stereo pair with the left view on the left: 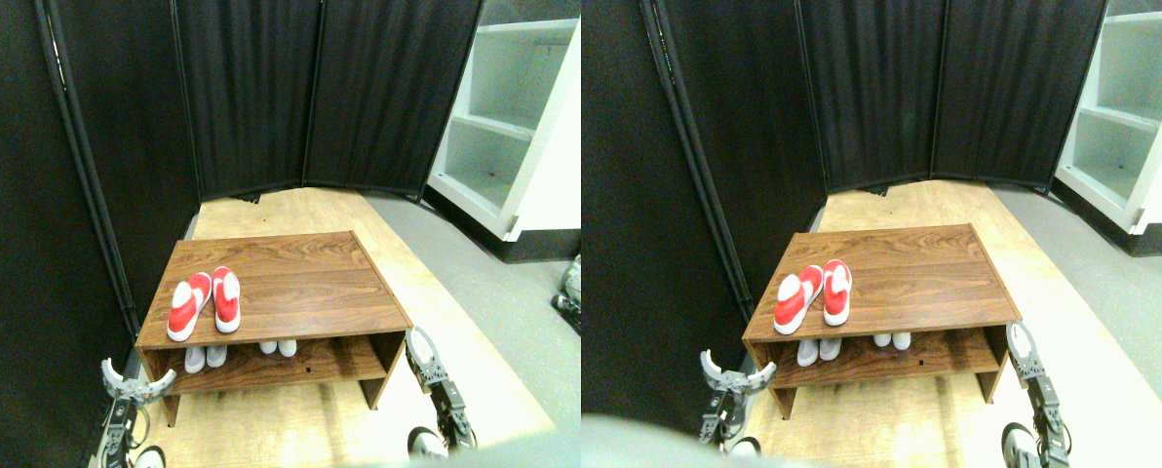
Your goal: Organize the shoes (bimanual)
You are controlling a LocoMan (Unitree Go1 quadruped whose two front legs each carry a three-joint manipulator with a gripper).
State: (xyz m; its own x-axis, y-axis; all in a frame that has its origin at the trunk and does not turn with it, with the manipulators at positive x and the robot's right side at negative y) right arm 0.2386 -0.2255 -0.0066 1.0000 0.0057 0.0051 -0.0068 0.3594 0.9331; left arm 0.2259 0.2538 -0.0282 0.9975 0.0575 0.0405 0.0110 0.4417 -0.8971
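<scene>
Red shoes [204, 302]: a pair with white trim on the top board of the wooden shoe rack [289, 283], at its left front corner, toes toward the rack's front edge, the left one angled so that their heels nearly touch.
Pale shoes [206, 357]: two pairs on the rack's lower shelf, only the toes showing under the front edge; one pair below the red shoes, the other [278, 347] nearer the rack's middle.
Handling: likely light, with soft uppers and firmer soles, not fragile; I judge the heel collar or the side wall of the sole the best hold, since the smooth toe cap could slip.
Left pincer [137, 385]: released, jaws spread wide, just off the rack's left front leg, below the top board and well apart from the red shoes.
Right pincer [423, 349]: beside the rack's right front corner, empty; its jaws cannot be made out.
Relation: no shoe is touched or held.
</scene>
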